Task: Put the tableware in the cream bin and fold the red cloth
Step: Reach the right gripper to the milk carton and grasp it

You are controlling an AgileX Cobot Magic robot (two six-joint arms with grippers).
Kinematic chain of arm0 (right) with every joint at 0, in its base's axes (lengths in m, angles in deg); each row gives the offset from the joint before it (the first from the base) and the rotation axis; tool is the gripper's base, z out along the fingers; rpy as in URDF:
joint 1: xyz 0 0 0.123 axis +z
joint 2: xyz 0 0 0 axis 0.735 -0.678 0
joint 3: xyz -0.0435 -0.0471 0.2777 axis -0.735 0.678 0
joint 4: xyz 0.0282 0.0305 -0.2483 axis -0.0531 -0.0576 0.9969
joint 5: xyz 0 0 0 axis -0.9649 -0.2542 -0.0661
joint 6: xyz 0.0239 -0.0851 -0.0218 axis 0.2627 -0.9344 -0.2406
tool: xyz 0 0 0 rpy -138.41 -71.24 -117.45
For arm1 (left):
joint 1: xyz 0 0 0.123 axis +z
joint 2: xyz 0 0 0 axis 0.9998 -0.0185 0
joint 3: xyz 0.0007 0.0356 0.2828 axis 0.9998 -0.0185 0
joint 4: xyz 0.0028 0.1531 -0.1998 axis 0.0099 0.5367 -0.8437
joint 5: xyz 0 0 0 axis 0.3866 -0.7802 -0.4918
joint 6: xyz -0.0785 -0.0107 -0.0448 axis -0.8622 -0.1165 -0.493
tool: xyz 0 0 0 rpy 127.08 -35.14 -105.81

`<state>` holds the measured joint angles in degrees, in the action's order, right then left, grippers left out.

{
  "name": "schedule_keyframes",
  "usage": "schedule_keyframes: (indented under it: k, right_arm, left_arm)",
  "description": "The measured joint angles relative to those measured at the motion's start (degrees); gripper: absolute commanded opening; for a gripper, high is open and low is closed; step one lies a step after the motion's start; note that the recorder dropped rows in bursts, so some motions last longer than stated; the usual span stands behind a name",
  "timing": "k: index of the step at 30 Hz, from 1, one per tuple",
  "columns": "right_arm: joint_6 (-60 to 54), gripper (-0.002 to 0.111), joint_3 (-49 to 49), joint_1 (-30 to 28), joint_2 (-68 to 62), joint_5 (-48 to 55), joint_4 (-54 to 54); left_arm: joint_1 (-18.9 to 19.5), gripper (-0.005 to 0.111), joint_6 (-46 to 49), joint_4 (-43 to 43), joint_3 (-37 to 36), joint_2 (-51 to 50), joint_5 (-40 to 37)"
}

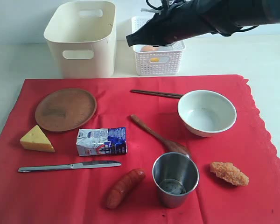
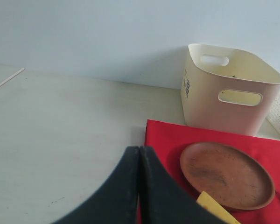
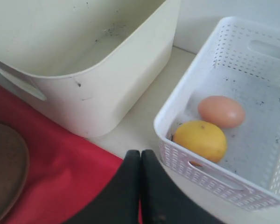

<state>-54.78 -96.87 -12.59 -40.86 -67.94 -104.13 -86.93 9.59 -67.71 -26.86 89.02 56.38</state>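
open-topped cream bin (image 1: 99, 60) empty inside, narrow gap between it and the white lattice basket (image 1: 148, 68), right gripper (image 1: 130, 40) and its arm overhanging that basket, red cloth (image 1: 252, 140) crowded, wooden spoon (image 1: 154, 135) tight against steel cup (image 1: 175, 179), bare tabletop (image 1: 4, 84) left of cloth

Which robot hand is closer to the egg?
Right. The right gripper hangs just beside the basket holding the egg; the left gripper is held up away from the plate, farther away.
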Motion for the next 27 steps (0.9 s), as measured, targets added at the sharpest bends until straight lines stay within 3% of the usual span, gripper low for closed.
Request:
schedule_keyframes:
  k: [11,27]
  right_arm:
    - [0.0,0.0,12.2,0.0,16.1,-3.3,-1.9]
    - [0.0,0.0,22.4,0.0,21.7,-7.7,-5.6]
  left_arm:
    - [0.0,0.001,0.0,0.0,0.0,0.0,0.0]
    - [0.0,0.001,0.0,0.0,0.0,0.0,0.0]
